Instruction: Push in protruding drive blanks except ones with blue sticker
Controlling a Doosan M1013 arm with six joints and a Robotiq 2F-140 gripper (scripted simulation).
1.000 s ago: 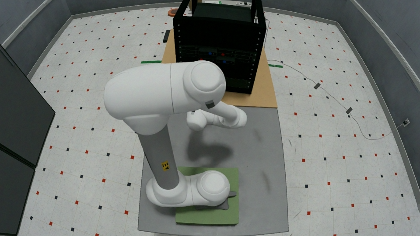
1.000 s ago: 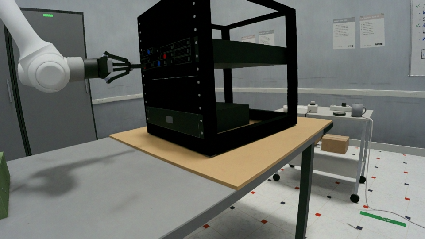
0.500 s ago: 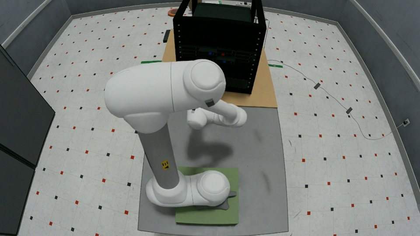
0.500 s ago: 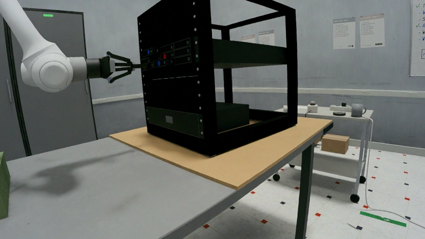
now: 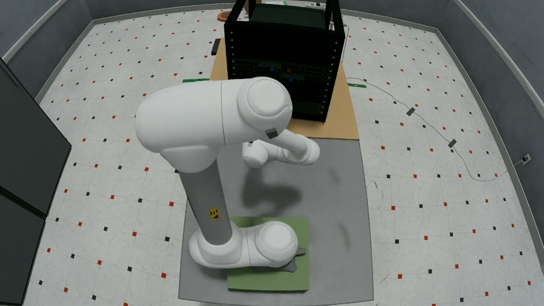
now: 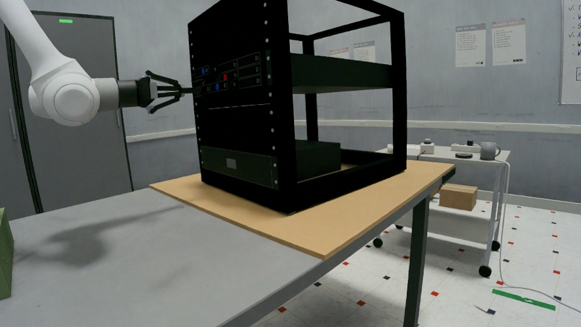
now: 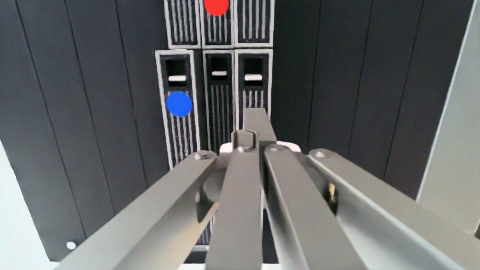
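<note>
At the rack's [image 5: 281, 41] [image 6: 290, 195] front, left of the blue-stickered drive blank [image 5: 290, 80] [image 6: 217, 86] [image 7: 179, 104], the closed, empty pincer [image 6: 198, 89] [image 7: 253, 125] likely needs only firm, square pressure on the blank's face, since the unfastened rack could slide.

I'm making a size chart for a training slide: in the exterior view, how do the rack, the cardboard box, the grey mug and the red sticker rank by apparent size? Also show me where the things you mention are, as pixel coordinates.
1. Rack [image 5: 335, 76] [image 6: 288, 162]
2. Cardboard box [image 6: 457, 197]
3. Grey mug [image 6: 488, 151]
4. Red sticker [image 5: 288, 70] [image 6: 224, 77] [image 7: 216, 6]
</note>
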